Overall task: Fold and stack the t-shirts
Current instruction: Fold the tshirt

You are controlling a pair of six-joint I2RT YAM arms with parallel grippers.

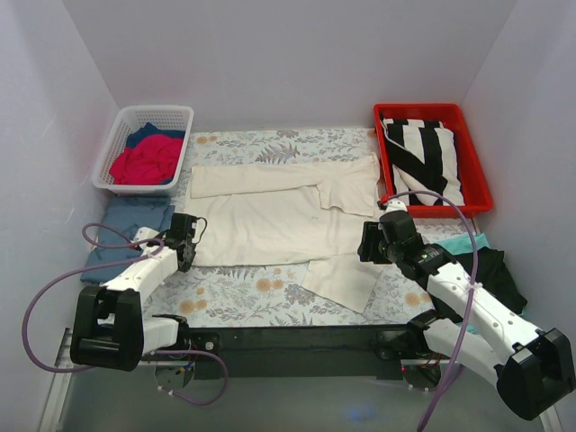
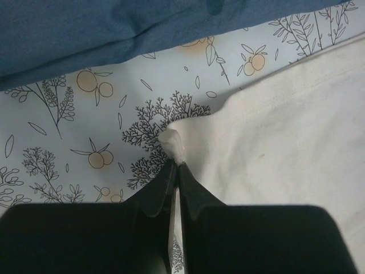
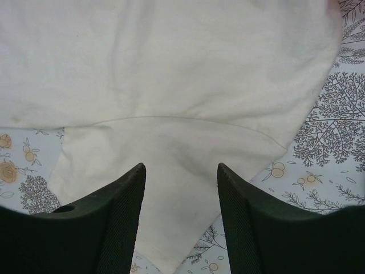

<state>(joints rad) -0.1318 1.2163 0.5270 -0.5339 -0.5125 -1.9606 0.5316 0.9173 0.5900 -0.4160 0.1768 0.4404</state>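
Observation:
A large cream t-shirt (image 1: pixel 270 220) lies spread across the middle of the floral table covering, one sleeve folded toward the near right. My left gripper (image 1: pixel 192 236) is at the shirt's left edge. In the left wrist view the left gripper (image 2: pixel 177 165) is shut on a pinched corner of the cream t-shirt (image 2: pixel 285 131). My right gripper (image 1: pixel 367 241) hangs over the shirt's right side. The right wrist view has the right gripper (image 3: pixel 181 171) open, its fingers apart just above the cream t-shirt (image 3: pixel 171 68) near the sleeve seam.
A white basket (image 1: pixel 117 148) at the back left holds red and navy shirts. A red tray (image 1: pixel 477 180) at the back right holds a black-and-white striped cloth. A blue shirt (image 1: pixel 130 225) lies left of my left arm. Black (image 1: pixel 495 270) and teal (image 1: pixel 468 243) shirts lie under my right arm.

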